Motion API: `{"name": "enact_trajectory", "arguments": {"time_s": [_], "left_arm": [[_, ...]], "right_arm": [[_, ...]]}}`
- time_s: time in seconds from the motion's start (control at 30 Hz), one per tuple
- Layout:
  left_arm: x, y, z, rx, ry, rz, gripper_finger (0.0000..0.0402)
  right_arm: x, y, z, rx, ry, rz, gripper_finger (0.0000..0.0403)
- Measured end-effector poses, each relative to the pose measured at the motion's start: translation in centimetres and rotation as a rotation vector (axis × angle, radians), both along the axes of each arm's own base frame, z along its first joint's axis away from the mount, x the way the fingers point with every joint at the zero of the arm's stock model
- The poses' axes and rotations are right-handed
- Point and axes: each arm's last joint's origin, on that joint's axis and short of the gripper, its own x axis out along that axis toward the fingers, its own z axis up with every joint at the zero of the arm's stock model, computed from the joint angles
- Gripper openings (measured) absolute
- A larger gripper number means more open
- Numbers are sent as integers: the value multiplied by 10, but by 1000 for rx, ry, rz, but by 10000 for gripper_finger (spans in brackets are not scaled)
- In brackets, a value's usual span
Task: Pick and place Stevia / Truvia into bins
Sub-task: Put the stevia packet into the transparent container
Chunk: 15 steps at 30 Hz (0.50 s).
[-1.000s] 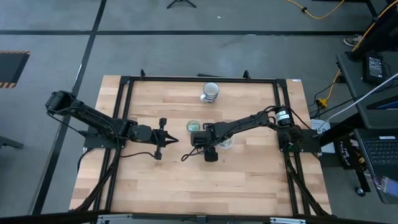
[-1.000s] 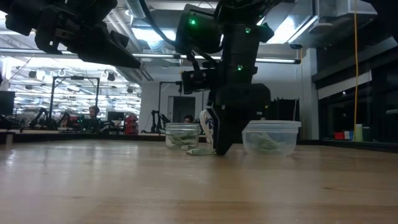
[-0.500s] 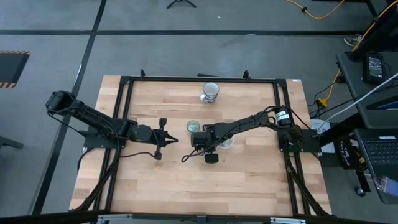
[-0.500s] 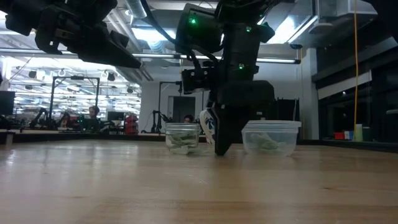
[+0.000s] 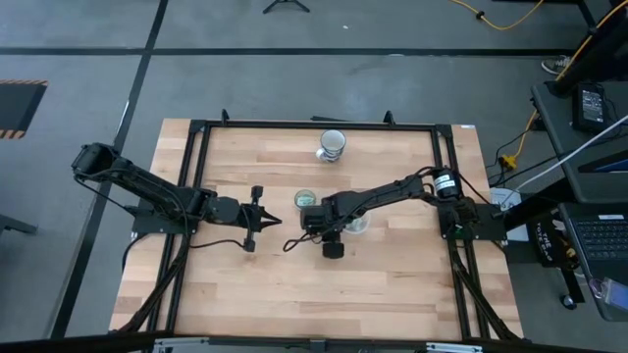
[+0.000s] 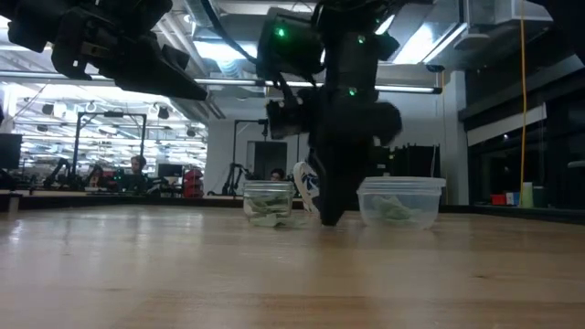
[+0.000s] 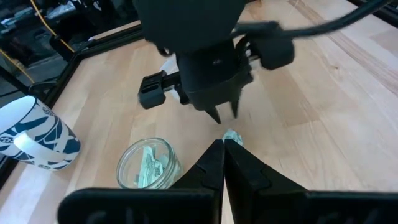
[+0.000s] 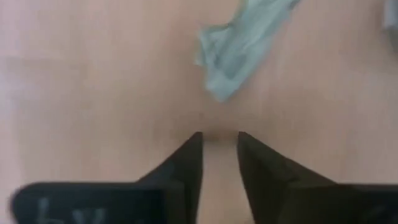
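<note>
My right gripper (image 8: 219,142) hangs low over table centre, fingers slightly parted, empty. Stevia packet (image 8: 239,46) lies just ahead at its 12 o'clock, beside the glass cup (image 7: 148,164). I'd widen, advance, then pinch. Left gripper (image 5: 265,218) waits at 9 o'clock, closed.

Grey concrete floor (image 5: 88,59) surrounds the wooden table (image 5: 255,284), crossed by dark tape lines (image 5: 294,51). Beyond the right claw (image 6: 327,217), a long workshop stretches back under bright ceiling lights (image 6: 82,100). A yellow cable (image 6: 523,91) hangs at its far right.
</note>
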Motion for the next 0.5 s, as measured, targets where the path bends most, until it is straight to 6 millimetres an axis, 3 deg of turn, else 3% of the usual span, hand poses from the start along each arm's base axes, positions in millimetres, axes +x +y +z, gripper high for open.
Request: {"name": "enact_trajectory", "arguments": {"time_s": [0.23, 0.5], "left_arm": [[0, 0, 0, -1, -2, 0, 6], [0, 0, 0, -1, -2, 0, 4]], "right_arm": [[11, 2, 13, 37, -75, -45, 185], [16, 2, 15, 57, -122, -129, 220]]}}
